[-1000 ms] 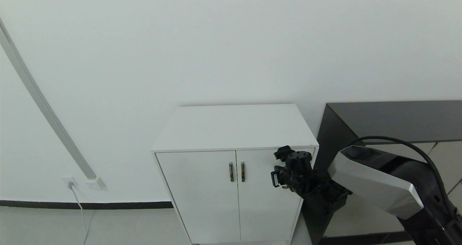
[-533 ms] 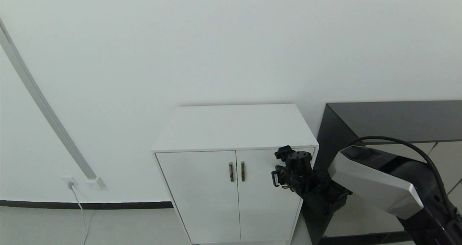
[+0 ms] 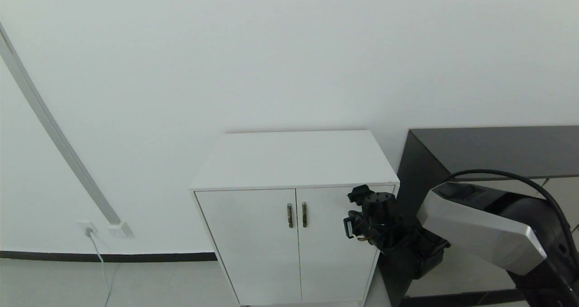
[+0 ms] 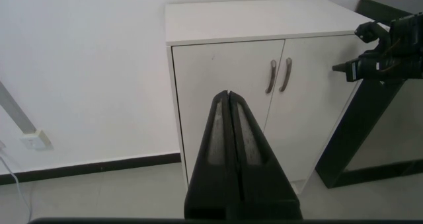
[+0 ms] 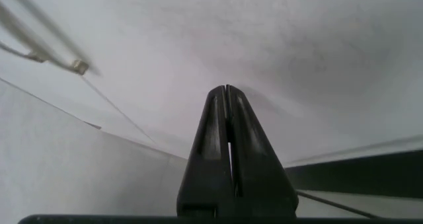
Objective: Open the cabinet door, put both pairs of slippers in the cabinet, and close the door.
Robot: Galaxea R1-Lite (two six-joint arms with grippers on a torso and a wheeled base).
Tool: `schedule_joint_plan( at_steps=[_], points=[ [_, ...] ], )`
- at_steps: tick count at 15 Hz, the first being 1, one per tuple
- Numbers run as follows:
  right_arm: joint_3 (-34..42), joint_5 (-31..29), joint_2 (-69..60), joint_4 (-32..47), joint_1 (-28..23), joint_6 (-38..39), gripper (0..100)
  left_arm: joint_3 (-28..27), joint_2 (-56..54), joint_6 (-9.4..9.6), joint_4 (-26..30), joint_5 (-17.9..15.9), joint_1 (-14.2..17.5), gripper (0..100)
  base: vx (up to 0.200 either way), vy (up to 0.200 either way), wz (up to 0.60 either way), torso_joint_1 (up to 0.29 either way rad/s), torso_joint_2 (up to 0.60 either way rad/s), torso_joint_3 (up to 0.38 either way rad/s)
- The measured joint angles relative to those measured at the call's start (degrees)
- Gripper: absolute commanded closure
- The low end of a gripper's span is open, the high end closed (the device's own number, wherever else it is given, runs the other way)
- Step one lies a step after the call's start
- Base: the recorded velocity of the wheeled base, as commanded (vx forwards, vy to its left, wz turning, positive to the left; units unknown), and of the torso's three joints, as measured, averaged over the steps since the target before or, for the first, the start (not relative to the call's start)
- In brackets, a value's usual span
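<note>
The cabinet point(image 3: 294, 160) stands against the wall point(image 3: 289, 49) in the lower centre of the head view, white and low. Both doors are shut. The left door point(image 3: 249, 243) and the right door point(image 3: 334, 257) meet at a seam down the middle. Two slim upright handles point(image 3: 289, 215) sit just beside that seam, one on each door.

The right arm point(image 3: 479, 225) comes in from the lower right of the head view. Its black end lies over the upper right corner of the right door, to the right of the handles and apart from them. Whether it touches the door cannot be told. In the right wrist view the right gripper point(image 5: 227, 90) has its fingers point(image 5: 213, 138) pressed together with only a thin slit between them. They hold nothing, and the white right door lies beyond them.

In the left wrist view the left gripper point(image 4: 228, 94) sits in the lower centre of the frame. Its fingers point(image 4: 215, 141) are closed flat against each other and empty. It faces the cabinet front from well back, its tip lying over the left door in the picture.

A black unit point(image 3: 493, 148) stands just beside the cabinet at the right edge of the head view. At the left, a grey conduit point(image 3: 54, 130) runs slantwise down the wall to a socket point(image 3: 88, 229). A cord point(image 3: 102, 266) hangs from the socket past the dark baseboard point(image 3: 135, 256) to the floor point(image 3: 158, 284).
</note>
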Motion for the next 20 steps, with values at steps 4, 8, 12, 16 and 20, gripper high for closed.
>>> schedule_joint_plan(
  at_steps=[4, 8, 12, 16, 20],
  points=[
    [12.5, -1.0, -7.6, -5.9, 0.1, 0.1, 100, 0.0, 0.0, 0.02, 0.0, 0.0, 0.0, 100, 0.000, 0.000, 0.00, 0.000, 0.00, 0.000],
    [23.0, -4.0, -16.6, -8.2, -1.5, 0.0, 100, 0.0, 0.0, 0.02, 0.0, 0.0, 0.0, 100, 0.000, 0.000, 0.00, 0.000, 0.00, 0.000],
    [34.5, -8.8, -26.2, -9.1, -5.5, 0.1, 100, 0.0, 0.0, 0.02, 0.0, 0.0, 0.0, 100, 0.000, 0.000, 0.00, 0.000, 0.00, 0.000],
    [43.1, -10.4, -34.4, -10.3, -11.2, 0.1, 100, 0.0, 0.0, 0.00, 0.0, 0.0, 0.0, 100, 0.000, 0.000, 0.00, 0.000, 0.00, 0.000],
    [51.2, -10.4, -43.1, -10.3, -15.0, 0.0, 100, 0.0, 0.0, 0.02, 0.0, 0.0, 0.0, 100, 0.000, 0.000, 0.00, 0.000, 0.00, 0.000]
  ],
)
